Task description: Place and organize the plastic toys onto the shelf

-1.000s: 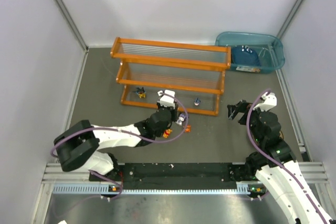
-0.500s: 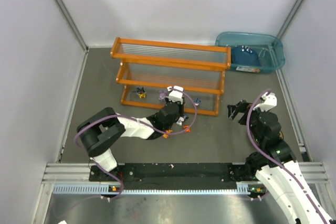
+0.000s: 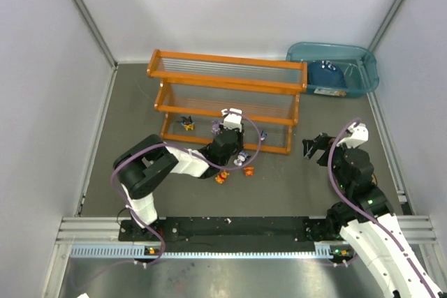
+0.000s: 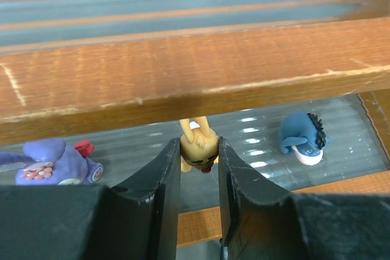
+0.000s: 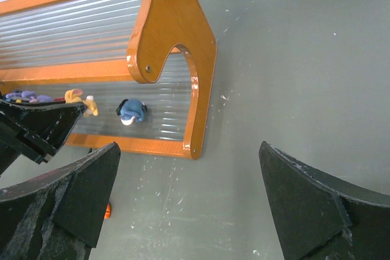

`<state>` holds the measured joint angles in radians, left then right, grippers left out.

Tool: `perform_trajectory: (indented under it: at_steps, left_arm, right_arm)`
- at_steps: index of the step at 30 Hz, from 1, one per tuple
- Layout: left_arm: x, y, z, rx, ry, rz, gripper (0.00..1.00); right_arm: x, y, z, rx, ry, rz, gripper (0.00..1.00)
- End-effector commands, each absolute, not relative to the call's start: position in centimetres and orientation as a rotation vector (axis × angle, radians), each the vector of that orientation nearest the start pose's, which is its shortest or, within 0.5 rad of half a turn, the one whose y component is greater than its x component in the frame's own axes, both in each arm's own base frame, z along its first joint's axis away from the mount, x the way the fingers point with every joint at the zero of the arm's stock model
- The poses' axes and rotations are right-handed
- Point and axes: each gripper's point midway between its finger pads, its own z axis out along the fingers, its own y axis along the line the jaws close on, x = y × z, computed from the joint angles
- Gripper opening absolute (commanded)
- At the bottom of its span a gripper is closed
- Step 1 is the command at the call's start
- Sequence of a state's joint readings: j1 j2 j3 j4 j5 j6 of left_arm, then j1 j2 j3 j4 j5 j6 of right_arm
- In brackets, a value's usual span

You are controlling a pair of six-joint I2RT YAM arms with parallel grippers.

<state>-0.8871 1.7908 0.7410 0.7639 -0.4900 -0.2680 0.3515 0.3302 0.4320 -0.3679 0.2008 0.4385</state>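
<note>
The orange-framed shelf (image 3: 227, 86) stands at the back of the table. My left gripper (image 3: 232, 123) reaches into its bottom tier and is shut on a yellow-orange toy (image 4: 197, 145), held between a purple toy (image 4: 53, 162) and a dark blue toy (image 4: 303, 139) lying on the ribbed panel. A black-and-yellow toy (image 3: 186, 123) sits further left on that tier. Two orange toys (image 3: 221, 177) and a pale toy (image 3: 241, 159) lie on the floor in front. My right gripper (image 3: 314, 146) is wide open and empty, right of the shelf's end (image 5: 194, 98).
A translucent teal bin (image 3: 334, 68) with a blue item stands at the back right, beyond the shelf. The shelf's middle-tier beam (image 4: 195, 74) crosses just above my left fingers. Grey walls close in the table at left, right and back.
My left gripper has moved forward and down from in front of the shelf into the bottom tier, carrying the yellow-orange toy. The right arm has not moved.
</note>
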Motion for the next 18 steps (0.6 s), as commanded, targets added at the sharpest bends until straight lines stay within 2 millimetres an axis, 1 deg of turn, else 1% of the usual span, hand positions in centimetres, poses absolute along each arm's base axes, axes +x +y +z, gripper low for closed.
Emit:
perform_trajectory:
  at_steps: [1, 11, 17, 18]
  left_arm:
    - [36.3, -32.5, 10.1, 0.176, 1.769, -0.419, 0.00]
    - [36.6, -32.4, 8.7, 0.186, 1.792, -0.410, 0.00]
    - [36.2, -32.1, 8.4, 0.192, 1.788, -0.413, 0.00]
    - [36.2, -32.0, 8.4, 0.192, 1.789, -0.412, 0.02]
  right_arm:
    - [23.2, 6.5, 18.5, 0.220, 1.824, 0.360, 0.99]
    - [23.2, 6.5, 18.3, 0.221, 1.829, 0.354, 0.99]
    - [23.2, 6.4, 18.4, 0.222, 1.828, 0.353, 0.99]
    - [23.2, 6.4, 18.4, 0.223, 1.827, 0.352, 0.99]
